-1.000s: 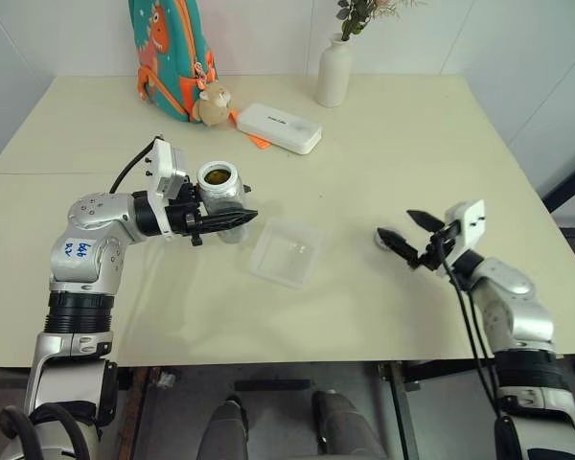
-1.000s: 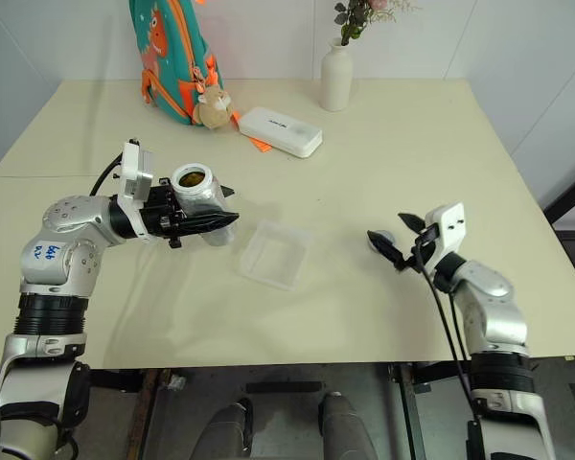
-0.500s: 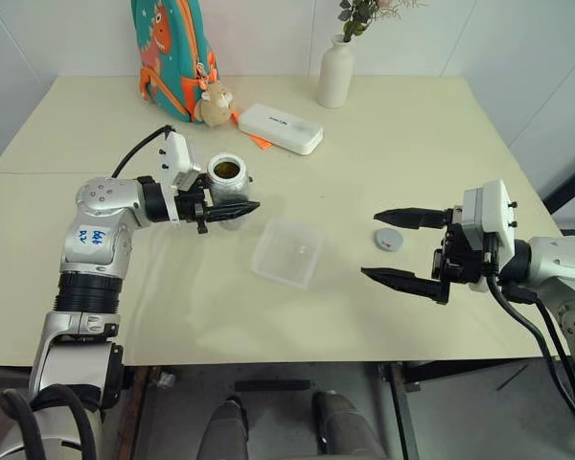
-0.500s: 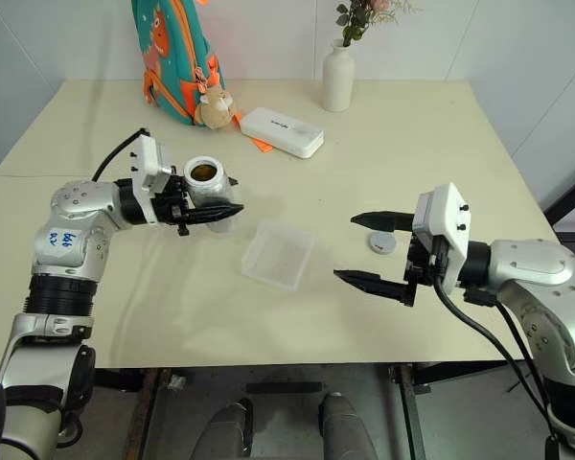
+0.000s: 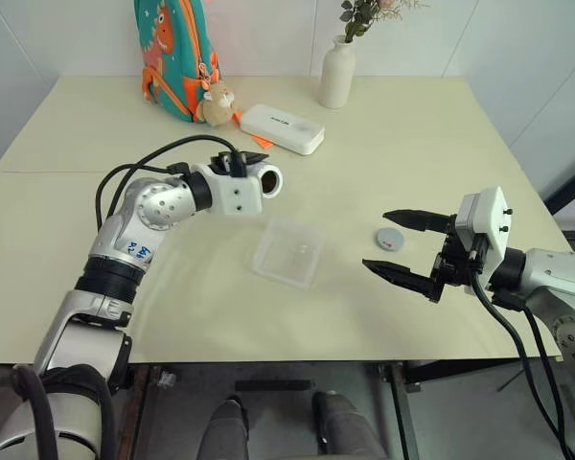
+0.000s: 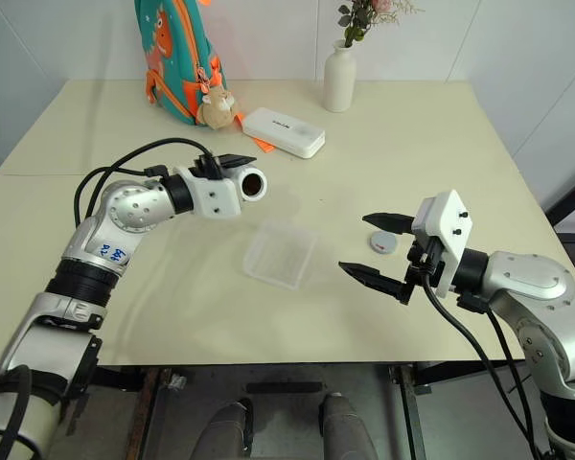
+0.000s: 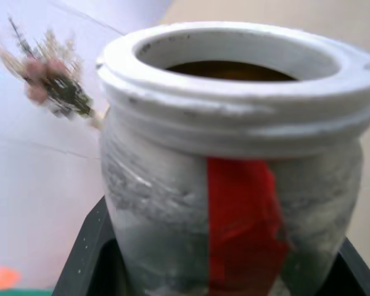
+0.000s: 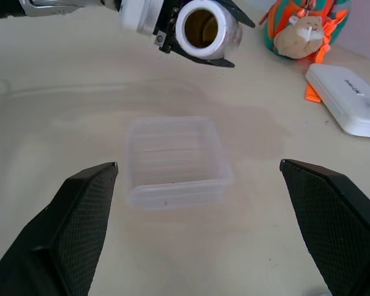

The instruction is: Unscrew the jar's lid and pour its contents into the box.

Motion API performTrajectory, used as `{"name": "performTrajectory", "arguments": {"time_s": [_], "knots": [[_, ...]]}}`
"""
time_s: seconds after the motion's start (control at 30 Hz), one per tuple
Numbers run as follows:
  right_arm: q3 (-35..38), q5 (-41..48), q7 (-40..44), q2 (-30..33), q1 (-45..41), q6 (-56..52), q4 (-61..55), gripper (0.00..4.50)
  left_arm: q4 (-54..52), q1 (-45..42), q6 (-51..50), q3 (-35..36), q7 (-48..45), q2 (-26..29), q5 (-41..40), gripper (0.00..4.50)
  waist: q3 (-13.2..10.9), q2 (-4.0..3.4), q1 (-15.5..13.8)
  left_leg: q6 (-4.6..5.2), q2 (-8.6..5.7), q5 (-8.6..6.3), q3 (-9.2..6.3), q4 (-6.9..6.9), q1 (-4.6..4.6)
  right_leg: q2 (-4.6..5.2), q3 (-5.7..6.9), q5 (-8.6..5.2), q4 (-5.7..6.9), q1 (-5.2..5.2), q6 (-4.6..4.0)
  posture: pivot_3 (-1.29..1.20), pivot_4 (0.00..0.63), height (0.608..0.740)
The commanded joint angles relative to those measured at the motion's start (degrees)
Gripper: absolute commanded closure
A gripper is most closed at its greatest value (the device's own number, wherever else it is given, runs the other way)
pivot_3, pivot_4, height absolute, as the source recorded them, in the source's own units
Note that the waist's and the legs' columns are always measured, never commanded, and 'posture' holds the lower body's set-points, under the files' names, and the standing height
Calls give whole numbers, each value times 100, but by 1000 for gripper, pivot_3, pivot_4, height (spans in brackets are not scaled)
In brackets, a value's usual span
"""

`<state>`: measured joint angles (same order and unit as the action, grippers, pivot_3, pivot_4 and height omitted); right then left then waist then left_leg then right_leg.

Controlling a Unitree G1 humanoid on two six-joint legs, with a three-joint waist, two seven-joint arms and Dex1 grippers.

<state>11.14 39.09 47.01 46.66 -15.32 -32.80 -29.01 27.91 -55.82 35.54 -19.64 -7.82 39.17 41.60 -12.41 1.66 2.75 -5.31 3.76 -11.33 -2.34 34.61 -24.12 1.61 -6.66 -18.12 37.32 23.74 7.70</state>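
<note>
Two grippers were in play, and your left gripper [image 6: 232,163] was clamped on the jar [image 6: 252,183], which lay tipped on its side in the air just behind the box's far-left corner, its open mouth facing your right gripper. The jar looked light, stiff and smooth-walled, so I judged a hold around its middle, across the red mark, the safest place; something brown showed inside the mouth, presumably the contents [image 8: 201,27], small and loose enough to roll or bounce out of a shallow tray. The box itself looked thin and light, likely to slide if nudged. The lid [image 5: 390,238] lay flat to the right of the box, already off. Your right gripper [image 5: 409,248] hung to the right of the box with its two fingers spread wide and nothing between them. The table [image 5: 412,134] was pale, smooth and matte; behind the box stood a white oblong case [image 5: 281,127], a colourful backpack [image 5: 172,53] with a small plush toy [image 5: 214,103], and a white vase [image 5: 335,72] against a plain white wall.
</note>
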Motion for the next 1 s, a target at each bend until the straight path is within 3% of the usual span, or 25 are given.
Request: {"name": "performTrajectory", "arguments": {"time_s": [0.03,0.13,0.43,0.6,0.8,0.93,1.0], "knots": [[25,-52,-173,-102,-99,39,-53,75,43,-485,69,-712,3051,411,2282,2499,-1,2,-10,0,-2,0,1,2,0,1,-1,2,-1,-2,3,0,150,740],[-35,-111,-251,-184,-141,39,-42,75,424,-781,-304,-1237,4776,487,3295,2499,-1,1,-38,0,-3,-2,6,6,0,2,-3,13,-25,-14,19,0,150,740],[-80,-175,-445,-386,-189,54,-25,75,965,-1373,-989,-2112,6520,310,4442,2499,-1,2,-143,-2,-3,-7,15,-3,-9,2,-3,20,-41,-7,22,0,150,740],[-113,-196,-536,-508,-179,57,-55,75,996,-1453,-1166,-2269,6656,109,4471,2499,-1,3,-156,-1,-3,-11,17,-4,-9,2,-3,19,-41,-7,22,0,150,740],[-104,-173,-562,-566,-163,52,-66,75,886,-1327,-1104,-2228,6378,253,4281,2499,-1,2,-117,-1,-3,-11,18,-4,-6,2,-4,19,-37,-6,22,0,150,740],[-112,-172,-549,-601,-123,58,-67,75,1033,-1303,-561,-1887,5857,367,3473,2499,-1,2,-125,-1,-3,-11,19,-2,-7,2,-4,19,-35,-7,22,0,150,740],[-107,-162,-528,-601,-95,57,-80,75,1083,-1251,-5,-1546,5193,405,2595,2499,-1,2,-130,-1,-3,-11,19,-2,-7,2,-4,20,-35,-7,22,0,150,740]]}}
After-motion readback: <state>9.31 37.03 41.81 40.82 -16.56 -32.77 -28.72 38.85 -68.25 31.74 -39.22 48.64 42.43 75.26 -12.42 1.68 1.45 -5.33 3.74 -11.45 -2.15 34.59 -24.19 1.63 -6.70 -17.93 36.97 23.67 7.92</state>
